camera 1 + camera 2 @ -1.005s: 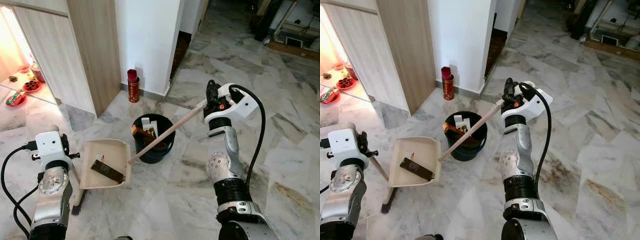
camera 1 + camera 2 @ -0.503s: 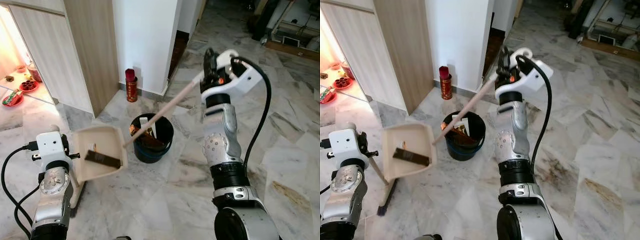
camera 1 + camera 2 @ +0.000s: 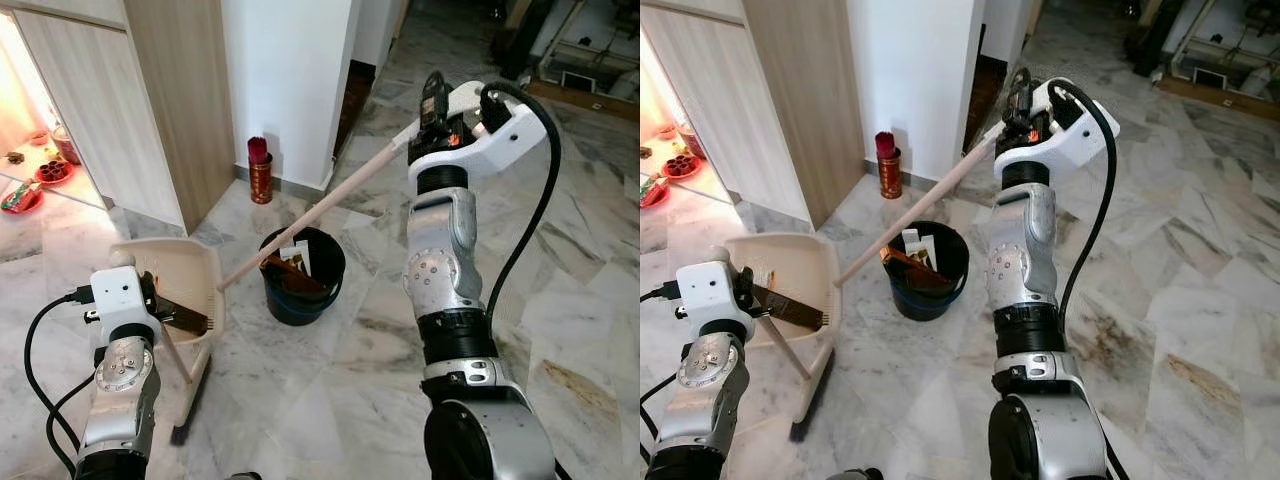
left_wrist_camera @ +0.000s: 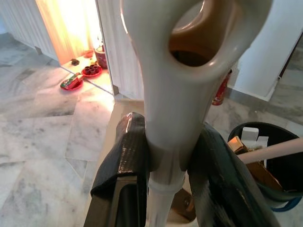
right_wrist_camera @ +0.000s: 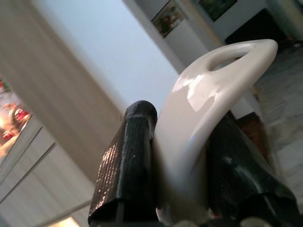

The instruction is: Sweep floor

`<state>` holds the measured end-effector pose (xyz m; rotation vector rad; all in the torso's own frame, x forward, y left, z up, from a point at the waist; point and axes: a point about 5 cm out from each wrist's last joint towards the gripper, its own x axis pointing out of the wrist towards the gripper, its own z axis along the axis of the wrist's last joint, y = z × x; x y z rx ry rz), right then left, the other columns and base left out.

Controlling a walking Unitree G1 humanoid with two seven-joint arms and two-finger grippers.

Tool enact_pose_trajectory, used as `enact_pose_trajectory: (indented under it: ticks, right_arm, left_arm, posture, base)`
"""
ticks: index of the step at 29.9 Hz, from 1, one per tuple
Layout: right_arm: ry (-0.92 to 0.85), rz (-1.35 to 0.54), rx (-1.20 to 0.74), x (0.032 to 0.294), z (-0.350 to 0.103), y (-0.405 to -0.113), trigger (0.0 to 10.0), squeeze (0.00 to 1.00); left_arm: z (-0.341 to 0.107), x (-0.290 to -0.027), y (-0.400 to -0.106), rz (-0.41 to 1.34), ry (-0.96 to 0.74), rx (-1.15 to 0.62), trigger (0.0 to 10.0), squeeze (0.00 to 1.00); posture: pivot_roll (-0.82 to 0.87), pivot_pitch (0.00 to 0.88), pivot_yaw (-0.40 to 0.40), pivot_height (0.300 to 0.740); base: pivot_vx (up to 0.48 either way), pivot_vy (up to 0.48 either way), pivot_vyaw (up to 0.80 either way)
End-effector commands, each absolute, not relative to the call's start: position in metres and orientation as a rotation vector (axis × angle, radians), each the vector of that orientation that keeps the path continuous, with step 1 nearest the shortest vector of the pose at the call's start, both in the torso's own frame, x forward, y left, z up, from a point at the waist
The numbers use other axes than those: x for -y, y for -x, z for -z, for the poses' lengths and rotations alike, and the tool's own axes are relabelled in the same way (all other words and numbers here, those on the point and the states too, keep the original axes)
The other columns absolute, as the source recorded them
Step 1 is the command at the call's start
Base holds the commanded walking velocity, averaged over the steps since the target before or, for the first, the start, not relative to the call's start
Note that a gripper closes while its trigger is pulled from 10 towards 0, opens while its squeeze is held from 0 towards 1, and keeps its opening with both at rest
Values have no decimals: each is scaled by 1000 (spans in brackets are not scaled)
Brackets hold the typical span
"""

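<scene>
Dustpan (image 3: 175, 275) is hanging tilted above the marble floor (image 3: 330, 400), its cream tray held open side up, with a dark strip of debris (image 3: 180, 318) lying across its inner face. Its thin handle (image 3: 780, 340) is running up and right from the tray to the right gripper, and in the left wrist view the two black fingers (image 4: 123, 161) are pressing tight on either side of the cream grip with its hanging loop, so this claw is clamped fully onto the broom's handle. Just below the tray, a dark brush head (image 3: 180, 435) is touching the floor. Right of the dustpan, the black bin is standing on the floor, holding white cartons and brown scraps. A long pale stick, the dustpan's handle, is slanting over the bin, its low end reaching the dustpan's rim and its high end sitting in the right gripper (image 3: 432, 100), raised well above the bin. In the right wrist view its black fingers (image 5: 128, 161) are squeezing a white looped grip between them, closed firmly on it. Beyond the bin, a red canister (image 3: 260, 170) is standing at the foot of the white wall (image 3: 290, 80), beside a wooden cabinet (image 3: 180, 100). Red dishes (image 3: 55, 172) are sitting on the floor in warm light near the far left edge.
</scene>
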<state>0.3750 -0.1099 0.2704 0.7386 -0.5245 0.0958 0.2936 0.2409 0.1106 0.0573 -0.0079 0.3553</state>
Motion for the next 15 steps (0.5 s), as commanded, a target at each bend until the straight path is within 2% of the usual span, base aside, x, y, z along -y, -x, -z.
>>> enact_pose_trajectory:
  ticks: [1, 6, 15]
  right_arm:
    - [-740, -39, 635, 125, -291, -371, 10000, 0]
    - [-712, 20, 674, 136, -298, -370, 10000, 0]
    - [-557, 196, 745, 151, -306, -359, 10000, 0]
  left_arm:
    - [-121, -238, -294, -337, -74, 71, 10000, 0]
    - [-119, -234, -293, -314, -82, 66, 10000, 0]
    - [-118, -228, -293, -281, -83, 75, 10000, 0]
  posture:
    - [218, 73, -104, 740]
    - [214, 70, -102, 740]
    - [211, 58, -100, 740]
  base:
    - [0, 0, 0]
    - [0, 0, 0]
    - [0, 0, 0]
